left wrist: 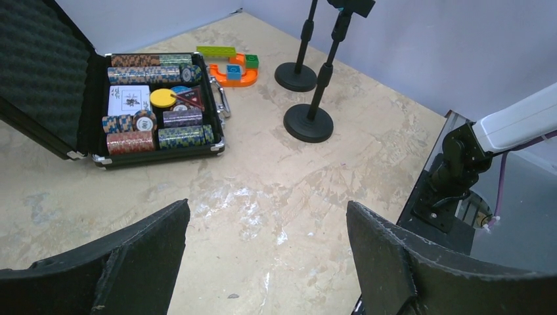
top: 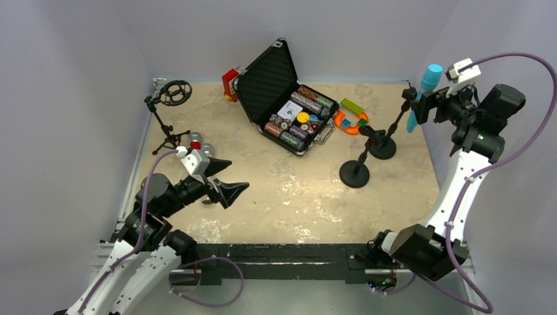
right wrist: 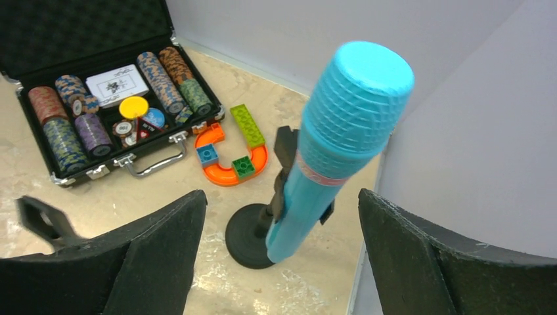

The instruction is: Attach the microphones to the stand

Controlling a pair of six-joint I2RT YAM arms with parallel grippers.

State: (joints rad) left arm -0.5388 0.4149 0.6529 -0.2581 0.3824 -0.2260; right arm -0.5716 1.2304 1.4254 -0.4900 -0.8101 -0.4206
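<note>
While the blue microphone (right wrist: 341, 125) sits in the far-right stand (right wrist: 244, 239), the wide-open right gripper (right wrist: 282, 200) should withdraw without nudging it.

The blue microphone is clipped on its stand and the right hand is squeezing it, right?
No: the right hand is open, its fingers clear of the blue microphone, which is clipped on its stand. The right wrist view shows this.

Robot lab cell: white walls (top: 295, 26) enclose tabletop (top: 289, 193).
</note>
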